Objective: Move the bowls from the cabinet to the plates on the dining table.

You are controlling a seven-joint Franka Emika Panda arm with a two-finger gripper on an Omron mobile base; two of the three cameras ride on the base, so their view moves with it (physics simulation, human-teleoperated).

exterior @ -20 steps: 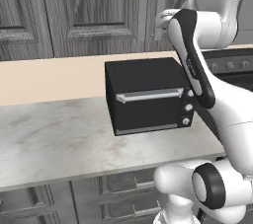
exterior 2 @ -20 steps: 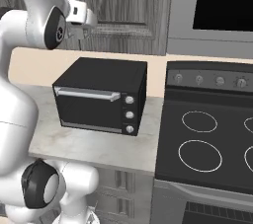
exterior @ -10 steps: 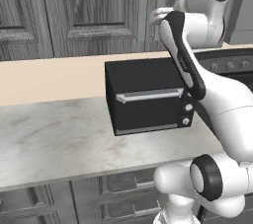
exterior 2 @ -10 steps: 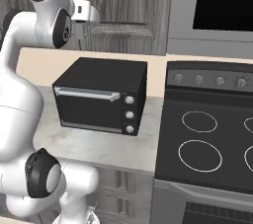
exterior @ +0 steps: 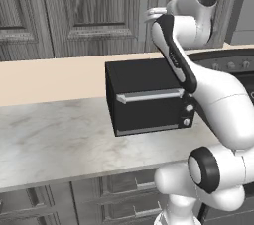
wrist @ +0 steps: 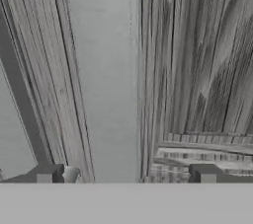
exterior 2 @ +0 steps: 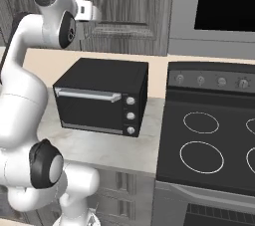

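Gripper (wrist: 126, 178) up close against the dark grey wall cabinet (exterior: 89, 11), fingers spread wide apart, nothing between them. In the hand view the two dark tips sit at the bottom of the frame with a pale grey vertical bar handle (wrist: 106, 80) running top to bottom just between them, nearer the left tip; wood-grain door panel on the right side of the frame. So the handle's long axis runs along the frame's vertical, across the gap of the fingers, right in front of the gripper.

Left base view: arm reaches up to the upper middle, hand at the cabinet doors above the black toaster oven (exterior: 149, 95), which sits on the marble table (exterior: 54, 140). Right base view: hand at upper left against the cabinet, stove (exterior 2: 209, 130) at right.

Doors look closed; bowls can't be seen, presumably behind the doors. Plates and dining table out of frame.

Judgement: door-opening step, task barely started. Next move likely needs the fingers to straddle the bar, then close.
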